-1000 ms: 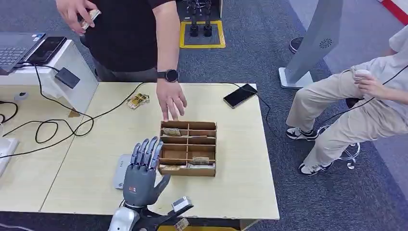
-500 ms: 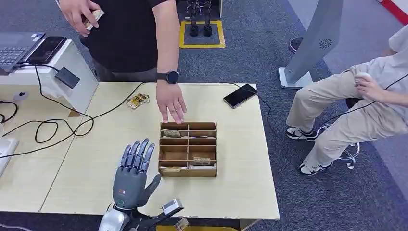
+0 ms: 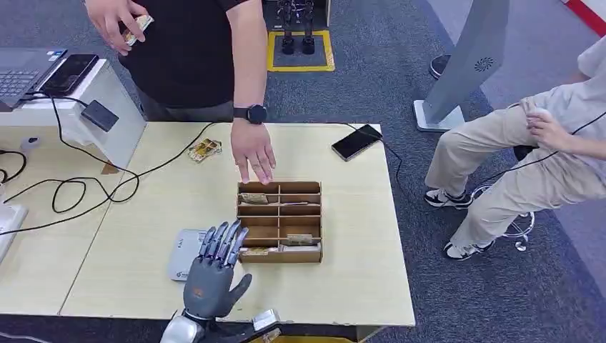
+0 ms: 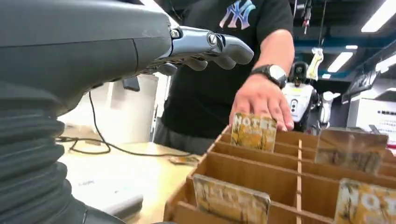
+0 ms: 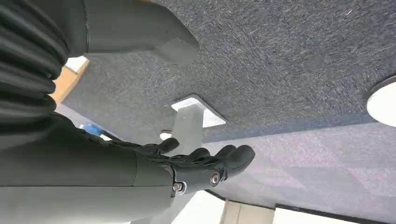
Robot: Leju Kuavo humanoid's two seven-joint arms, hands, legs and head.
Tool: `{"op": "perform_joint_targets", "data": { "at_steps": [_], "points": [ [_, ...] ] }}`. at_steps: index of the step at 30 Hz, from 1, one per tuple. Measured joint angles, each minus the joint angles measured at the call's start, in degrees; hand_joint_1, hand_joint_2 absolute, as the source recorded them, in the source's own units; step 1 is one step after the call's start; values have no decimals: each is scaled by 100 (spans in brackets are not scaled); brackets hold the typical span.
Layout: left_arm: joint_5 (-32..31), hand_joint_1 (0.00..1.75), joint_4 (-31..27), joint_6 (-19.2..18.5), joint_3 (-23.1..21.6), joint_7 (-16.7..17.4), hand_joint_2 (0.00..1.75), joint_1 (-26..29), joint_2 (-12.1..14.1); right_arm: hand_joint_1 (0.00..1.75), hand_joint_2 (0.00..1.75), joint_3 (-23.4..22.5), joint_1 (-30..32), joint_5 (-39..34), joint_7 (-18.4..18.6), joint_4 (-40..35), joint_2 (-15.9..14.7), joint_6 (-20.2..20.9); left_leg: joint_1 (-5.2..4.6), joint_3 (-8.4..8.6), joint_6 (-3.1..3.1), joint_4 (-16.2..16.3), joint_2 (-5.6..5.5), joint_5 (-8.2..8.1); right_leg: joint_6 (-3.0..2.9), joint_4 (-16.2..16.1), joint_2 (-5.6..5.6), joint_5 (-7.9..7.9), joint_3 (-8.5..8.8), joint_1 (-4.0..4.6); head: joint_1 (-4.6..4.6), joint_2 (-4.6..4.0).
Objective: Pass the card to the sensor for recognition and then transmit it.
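A wooden compartment box [image 3: 311, 214] stands mid-table with several patterned cards upright in its slots, one at the far left [image 3: 254, 198] and one near the front [image 3: 299, 239]. My left hand [image 3: 214, 275] hovers with fingers spread and nothing in it, just off the box's near left corner. It partly covers the flat grey sensor [image 3: 182, 254]. In the left wrist view the hand's fingers [image 4: 205, 44] reach out above the box [image 4: 243, 170], where a card [image 4: 254, 132] stands by a person's hand. My right hand [image 5: 205, 163] hangs over carpet, holding nothing.
A person across the table rests a hand [image 3: 254, 153] at the box's far edge and holds cards [image 3: 136, 28] in the other. Loose cards [image 3: 204, 149], a phone [image 3: 356, 141] and black cables [image 3: 86, 187] lie on the table. A seated person [image 3: 529, 157] is at the right.
My left hand swung left and toward me, then came back right to the box's near left corner. The person's hand at the box has barely moved.
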Motion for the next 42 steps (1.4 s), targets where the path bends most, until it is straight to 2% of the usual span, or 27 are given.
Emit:
{"op": "perform_joint_targets", "data": {
  "at_steps": [10, 17, 19, 23, 28, 31, 34, 42],
  "points": [
    [160, 0, 164, 0, -44, -153, 175, 2, 2, 0, 175, 0, 0, 17, -33, -48, 0, 0, 0, -1, 0, 0, 0, 0, 0, 0, 0, 0, 0, 0, 2, 0],
    [-37, 0, 210, 2, -48, 50, 175, 1, 2, 0, 175, 0, 0, 39, -33, -57, 0, 0, 0, 0, 0, 0, 0, 0, 0, 0, 0, 0, 0, 0, 0, 0],
    [-94, 0, 214, 2, -50, 211, 175, 0, 4, 0, 175, 0, 0, 52, -33, -63, 0, -2, 0, 0, 0, 0, 0, 0, 0, 0, 0, 0, 0, 0, 2, 0],
    [-131, 0, 236, 2, -112, 766, 175, -18, 9, 0, 175, 0, 0, 98, -33, -66, 0, 0, 0, 1, 0, 0, 0, 0, 0, 0, 0, 0, -1, 0, 2, 0],
    [-151, 0, 328, 2, -398, 1548, 175, -120, 59, 0, 175, 0, -1, 162, -33, -66, 0, 0, -1, 0, 0, 0, 0, 0, 0, 0, 0, 0, -1, 0, 2, 0],
    [-153, 0, 404, 2, -584, 1838, 175, -223, 87, 0, 175, 0, -2, 190, -39, -66, 0, 0, -1, 0, 0, 0, 0, 0, 0, 0, 0, 0, -1, -1, 2, 0],
    [-153, 0, 533, 2, -741, 1978, 175, -358, 105, 0, 175, 0, -9, 223, -81, -66, 0, 0, -1, 0, 0, 0, 0, 0, 0, 0, 0, 0, -1, -1, 0, 0],
    [-151, 0, 710, 2, -946, 1998, 175, -500, 122, 0, 175, 0, -11, 223, -81, -66, 0, 0, 0, 0, 0, 0, 0, 0, 0, 0, 0, 0, -1, 0, 0, 0]
  ]
}}
